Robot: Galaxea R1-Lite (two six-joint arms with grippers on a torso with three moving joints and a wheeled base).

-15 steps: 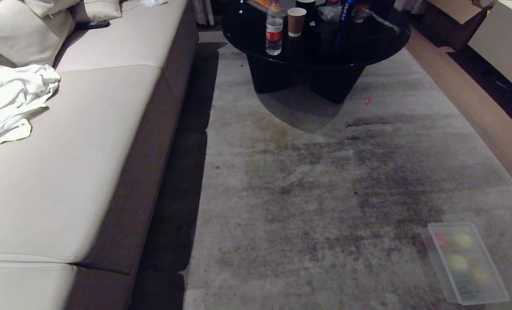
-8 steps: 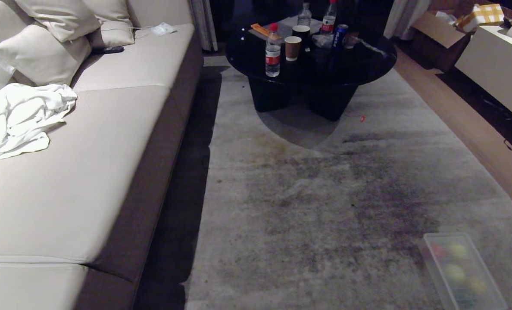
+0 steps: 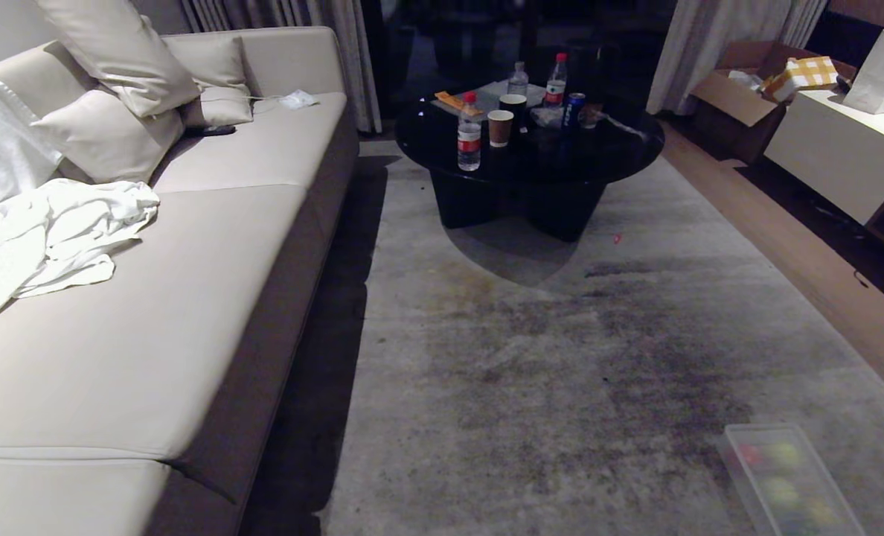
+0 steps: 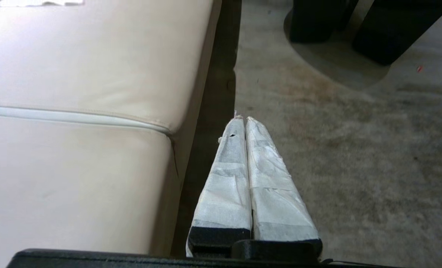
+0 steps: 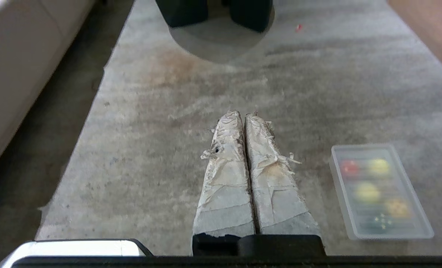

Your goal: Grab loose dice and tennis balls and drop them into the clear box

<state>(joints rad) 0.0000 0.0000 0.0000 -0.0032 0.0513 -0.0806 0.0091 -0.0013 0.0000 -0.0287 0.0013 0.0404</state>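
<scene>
The clear box [image 3: 736, 465] lies on the rug at the lower right of the head view, cut off by the frame's edge. Through it, blurred, I see two yellow-green tennis balls [image 5: 378, 166] [image 5: 367, 191], a red piece [image 5: 349, 167], a yellowish block [image 5: 397, 207] and a dark green one. Whether the yellowish block is the dice is too blurred to tell. My right gripper [image 5: 243, 114] hangs shut and empty over the rug, with the clear box [image 5: 339, 188] off to one side. My left gripper [image 4: 243, 119] is shut and empty beside the sofa's edge. Neither arm shows in the head view.
A beige sofa [image 3: 189, 298] with pillows and a white cloth [image 3: 55, 231] runs along the left. A black round coffee table [image 3: 606, 152] with bottles and cups stands ahead. A tiny red scrap [image 3: 617, 239] lies on the rug. A cardboard box [image 3: 740, 97] and a white cabinet [image 3: 836, 149] stand at the right.
The whole head view has slid downward as the camera tilted up, showing more of the far room. The box sits lower in frame. Nothing on the rug moved.
</scene>
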